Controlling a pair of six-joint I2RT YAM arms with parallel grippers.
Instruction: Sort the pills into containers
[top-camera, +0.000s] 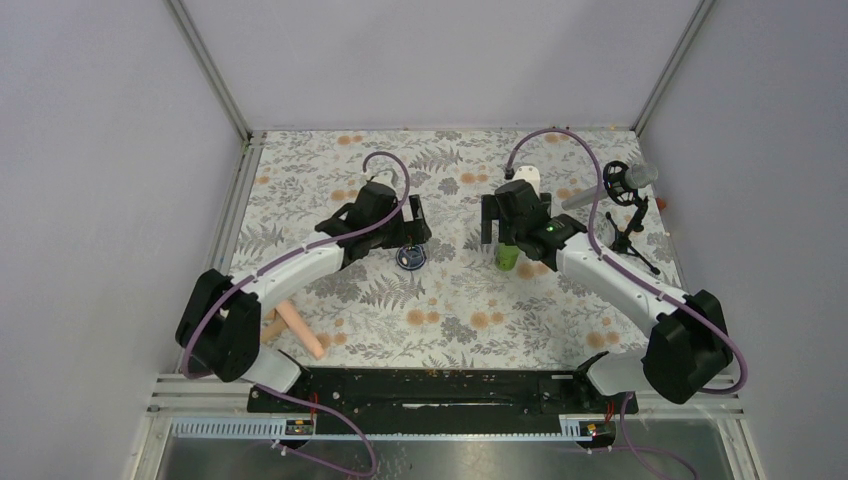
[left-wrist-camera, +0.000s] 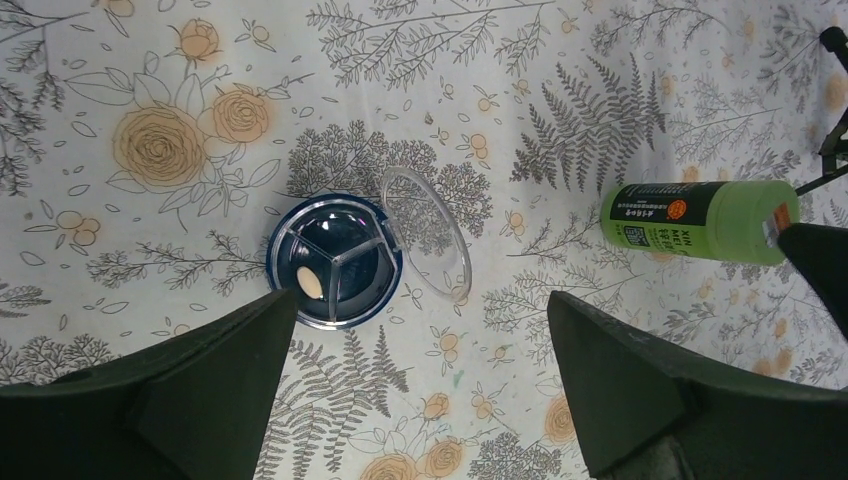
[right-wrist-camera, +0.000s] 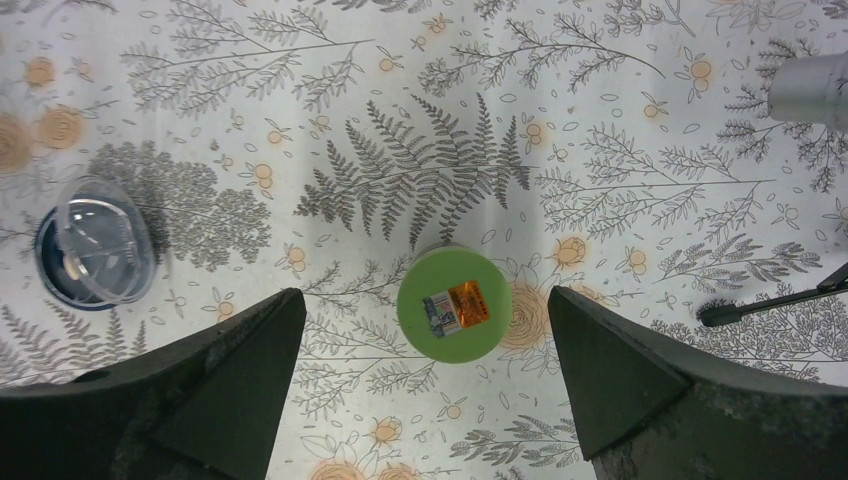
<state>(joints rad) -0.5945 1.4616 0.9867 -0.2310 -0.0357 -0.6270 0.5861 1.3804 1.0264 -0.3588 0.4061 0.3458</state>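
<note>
The dark-blue jar (top-camera: 411, 258) stands open on the floral cloth, with one pale oval pill (left-wrist-camera: 310, 283) in one compartment. Its clear lid (left-wrist-camera: 425, 232) leans against its right rim. The jar (left-wrist-camera: 335, 262) lies just ahead of my left gripper (left-wrist-camera: 422, 294), which is open and empty and hovers over it (top-camera: 412, 238). The green bottle (top-camera: 507, 257) stands upright, capped, with a small sticker on top. My right gripper (right-wrist-camera: 426, 291) is open and hovers above and behind the bottle (right-wrist-camera: 454, 305), with the cap still beyond its fingertips. The bottle also shows in the left wrist view (left-wrist-camera: 700, 222), the jar in the right wrist view (right-wrist-camera: 85, 255).
Two peach-pink rods (top-camera: 300, 330) lie near the left arm's base. A black stand with a grey cylinder (top-camera: 625, 195) is at the back right; its leg (right-wrist-camera: 770, 303) reaches toward the bottle. A white object (top-camera: 527, 175) sits behind the right gripper. Walls enclose three sides.
</note>
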